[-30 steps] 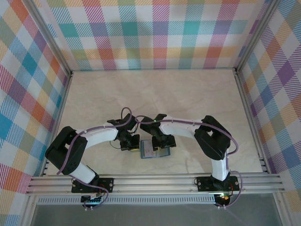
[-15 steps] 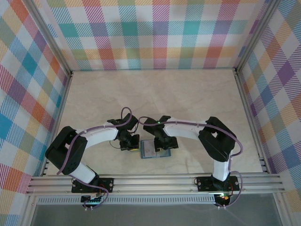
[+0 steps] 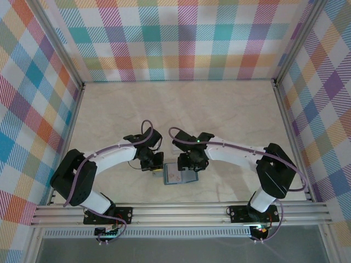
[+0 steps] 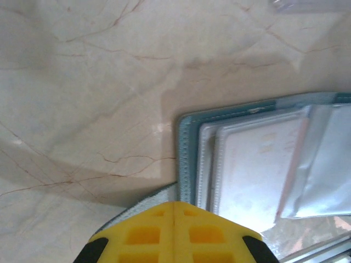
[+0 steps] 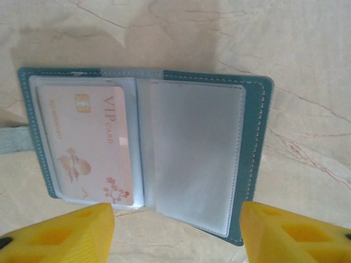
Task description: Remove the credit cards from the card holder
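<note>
holder (image 4: 186, 159) running off the edge at 3 o'clock in the left wrist view, its 6 o'clock corner lying under the left fingers (image 4: 142, 235), right fingers (image 5: 60, 233) being cropped at 6 o'clock, card (image 5: 90, 145) small print blurring past reading

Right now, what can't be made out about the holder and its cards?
Top view: the holder is too small to read its pockets.
Left wrist: the holder is cut off by the right edge; glare blurs the pink card; the shut left gripper hides whether it touches the holder.
Right wrist: anything behind the pink card is hidden by it; whether the frosted right pocket is empty is unclear.
</note>
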{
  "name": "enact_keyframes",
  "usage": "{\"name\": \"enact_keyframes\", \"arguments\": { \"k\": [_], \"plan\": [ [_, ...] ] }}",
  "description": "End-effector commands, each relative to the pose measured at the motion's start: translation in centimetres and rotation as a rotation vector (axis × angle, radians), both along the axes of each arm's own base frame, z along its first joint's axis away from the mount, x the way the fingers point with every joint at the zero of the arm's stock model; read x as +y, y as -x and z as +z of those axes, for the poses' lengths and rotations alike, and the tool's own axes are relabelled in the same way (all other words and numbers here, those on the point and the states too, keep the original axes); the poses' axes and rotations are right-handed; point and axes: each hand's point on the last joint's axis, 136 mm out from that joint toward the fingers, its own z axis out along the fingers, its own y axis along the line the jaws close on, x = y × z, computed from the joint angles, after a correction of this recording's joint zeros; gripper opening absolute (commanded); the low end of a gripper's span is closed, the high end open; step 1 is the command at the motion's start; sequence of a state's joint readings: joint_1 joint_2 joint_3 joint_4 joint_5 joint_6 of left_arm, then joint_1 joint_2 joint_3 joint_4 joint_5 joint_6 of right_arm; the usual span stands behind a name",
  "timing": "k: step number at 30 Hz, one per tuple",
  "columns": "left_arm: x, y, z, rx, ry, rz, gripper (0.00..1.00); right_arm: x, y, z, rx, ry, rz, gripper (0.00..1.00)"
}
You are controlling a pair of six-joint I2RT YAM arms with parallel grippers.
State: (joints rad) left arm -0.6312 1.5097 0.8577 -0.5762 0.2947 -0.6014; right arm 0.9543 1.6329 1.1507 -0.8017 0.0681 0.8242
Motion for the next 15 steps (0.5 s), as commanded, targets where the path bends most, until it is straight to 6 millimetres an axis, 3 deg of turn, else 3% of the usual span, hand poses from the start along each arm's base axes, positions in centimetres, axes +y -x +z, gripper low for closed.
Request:
{"name": "enact_keyframes", "arguments": {
  "k": [1, 9, 15],
  "plan": [
    [-0.7, -0.3, 1.5, -0.009, 0.043, 0.004, 0.05, 1.2, -0.2, 1.0, 0.012, -0.100, -0.005, 0.56],
    [-3.2, -0.3, 1.4, 0.019, 0.128, 0.008, 0.02, 4.0, -0.7, 0.1, 0.127, -0.388, -0.043, 0.23],
    [-4.2, 0.1, 0.3, 0.048, 0.125, -0.004, 0.02, 4.8, -0.9, -1.2, 0.185, -0.440, -0.035, 0.23]
  ]
}}
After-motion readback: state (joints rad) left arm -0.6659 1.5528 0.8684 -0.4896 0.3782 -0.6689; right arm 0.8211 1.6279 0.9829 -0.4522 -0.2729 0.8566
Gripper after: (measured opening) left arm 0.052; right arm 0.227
